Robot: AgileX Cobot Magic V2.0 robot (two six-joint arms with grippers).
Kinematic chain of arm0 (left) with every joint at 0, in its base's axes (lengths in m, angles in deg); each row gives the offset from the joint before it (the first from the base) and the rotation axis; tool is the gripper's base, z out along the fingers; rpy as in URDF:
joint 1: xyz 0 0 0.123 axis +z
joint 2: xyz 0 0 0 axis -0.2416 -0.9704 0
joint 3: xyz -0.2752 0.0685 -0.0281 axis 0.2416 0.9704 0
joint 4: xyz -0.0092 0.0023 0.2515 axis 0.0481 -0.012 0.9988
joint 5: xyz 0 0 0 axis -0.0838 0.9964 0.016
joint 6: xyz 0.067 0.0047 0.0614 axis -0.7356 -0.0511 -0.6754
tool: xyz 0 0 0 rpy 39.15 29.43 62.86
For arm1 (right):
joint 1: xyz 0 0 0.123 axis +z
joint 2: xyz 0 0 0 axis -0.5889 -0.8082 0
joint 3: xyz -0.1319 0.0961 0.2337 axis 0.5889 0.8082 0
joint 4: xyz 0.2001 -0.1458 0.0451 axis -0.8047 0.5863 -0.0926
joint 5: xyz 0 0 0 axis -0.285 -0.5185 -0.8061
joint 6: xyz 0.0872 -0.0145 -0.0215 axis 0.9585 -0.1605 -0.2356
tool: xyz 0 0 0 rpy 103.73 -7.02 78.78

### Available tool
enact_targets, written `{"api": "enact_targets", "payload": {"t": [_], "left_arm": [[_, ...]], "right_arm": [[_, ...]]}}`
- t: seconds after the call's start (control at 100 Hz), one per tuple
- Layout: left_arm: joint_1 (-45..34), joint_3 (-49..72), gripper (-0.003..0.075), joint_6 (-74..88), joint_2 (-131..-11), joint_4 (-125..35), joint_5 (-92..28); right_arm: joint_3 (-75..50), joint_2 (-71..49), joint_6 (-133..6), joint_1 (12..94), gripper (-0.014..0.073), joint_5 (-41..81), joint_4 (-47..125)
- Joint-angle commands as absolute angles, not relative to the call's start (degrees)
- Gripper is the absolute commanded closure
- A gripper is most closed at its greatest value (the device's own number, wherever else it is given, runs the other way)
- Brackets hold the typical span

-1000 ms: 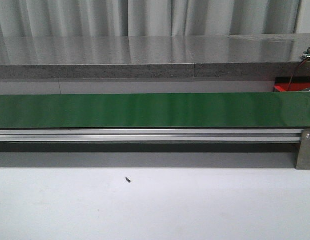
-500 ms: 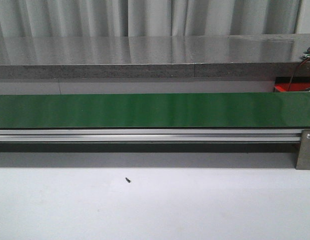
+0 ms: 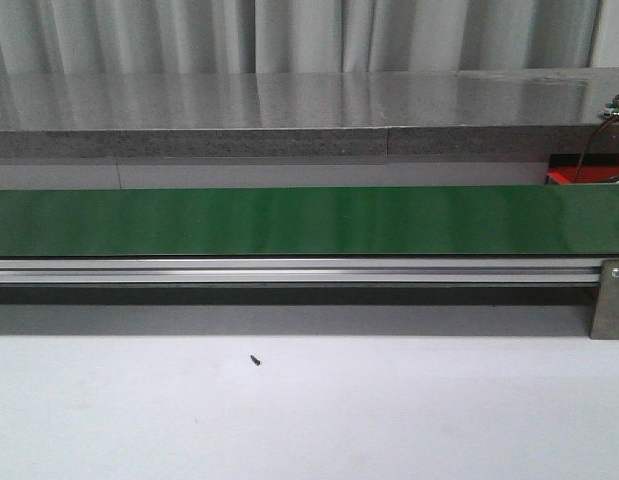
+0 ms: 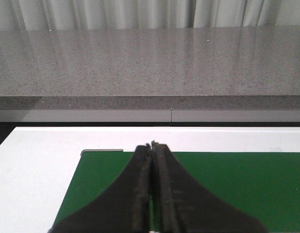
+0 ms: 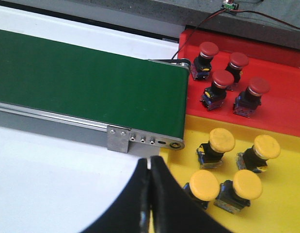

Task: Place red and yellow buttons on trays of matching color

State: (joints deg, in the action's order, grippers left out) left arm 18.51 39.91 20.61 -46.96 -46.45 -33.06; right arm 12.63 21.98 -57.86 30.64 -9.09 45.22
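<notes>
In the right wrist view, several red buttons (image 5: pixel 220 86) stand on the red tray (image 5: pixel 280 121), and several yellow buttons (image 5: pixel 221 143) stand on the yellow tray (image 5: pixel 285 204) beside it. My right gripper (image 5: pixel 150 162) is shut and empty, hovering at the white table's edge next to the yellow tray. The left wrist view shows my left gripper (image 4: pixel 153 145) shut with nothing held, over one end of the green conveyor belt (image 4: pixel 227 184). No button lies on the belt (image 3: pixel 309 220) in the front view. Only a corner of the red tray (image 3: pixel 579 176) shows there.
A grey stone counter (image 3: pixel 289 110) runs behind the belt. The belt's aluminium rail (image 3: pixel 289 270) and end bracket (image 3: pixel 609 300) face the white table (image 3: pixel 309 410). A small dark screw (image 3: pixel 255 359) lies on the table. A wired circuit board (image 5: pixel 230 6) sits behind the red tray.
</notes>
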Motion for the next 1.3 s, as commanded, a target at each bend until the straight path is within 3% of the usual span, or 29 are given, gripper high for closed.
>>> {"api": "enact_targets", "payload": {"t": [0.0, 0.12, 0.39, 1.29], "left_arm": [[18.3, 39.0, 0.074, 20.4, -46.9, -46.8, -37.8], [18.3, 39.4, 0.074, 20.4, -46.9, -46.8, -37.7], [18.3, 39.4, 0.074, 20.4, -47.1, -46.8, -37.8], [18.3, 39.4, 0.074, 20.4, -47.1, -46.8, -37.8]], "right_arm": [[11.3, 22.4, -58.2, 30.8, 0.0662, -4.2, 49.5], [13.0, 24.0, -58.2, 33.7, 0.0662, 0.2, 57.1], [20.7, 30.6, -58.2, 42.6, 0.0662, 9.6, 56.4], [30.2, 40.3, -57.0, 42.6, 0.0662, 14.0, 53.2]]}}
